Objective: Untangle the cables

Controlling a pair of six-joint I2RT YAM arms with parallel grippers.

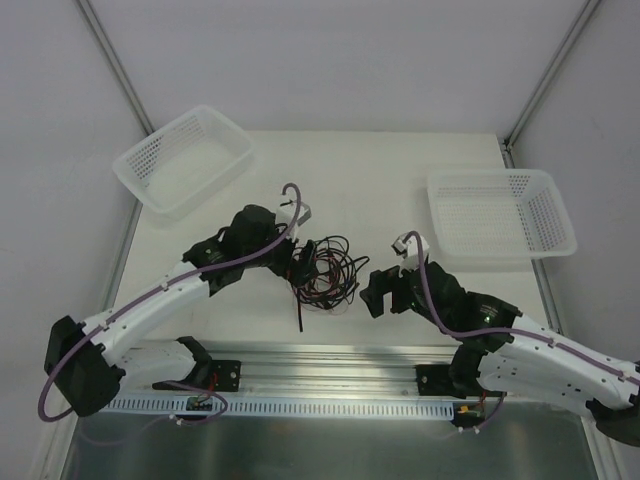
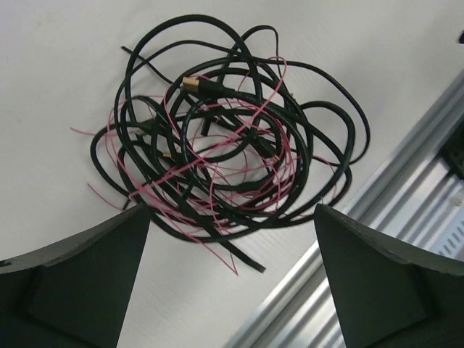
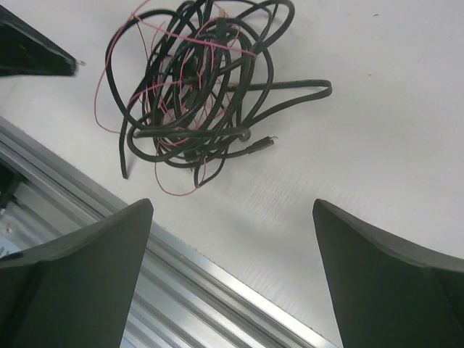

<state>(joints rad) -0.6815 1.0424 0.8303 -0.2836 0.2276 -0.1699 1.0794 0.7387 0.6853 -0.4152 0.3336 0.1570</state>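
Observation:
The cables (image 1: pixel 326 272) lie in one tangled heap of black and thin red wires on the white table, between my two grippers. In the left wrist view the heap (image 2: pixel 232 130) sits just beyond my open left gripper (image 2: pixel 230 217), with a gold-tipped connector (image 2: pixel 192 82) in it and a loose black end pointing at the rail. My left gripper (image 1: pixel 302 260) is at the heap's left edge. My right gripper (image 1: pixel 377 291) is open and empty, a little right of the heap. In the right wrist view the heap (image 3: pixel 196 87) is well beyond the open right gripper (image 3: pixel 232 206).
A white mesh basket (image 1: pixel 185 158) stands at the back left and another (image 1: pixel 500 215) at the right. An aluminium rail (image 1: pixel 330 360) runs along the table's near edge, just below the heap. A left gripper's finger (image 3: pixel 29 47) shows in the right wrist view.

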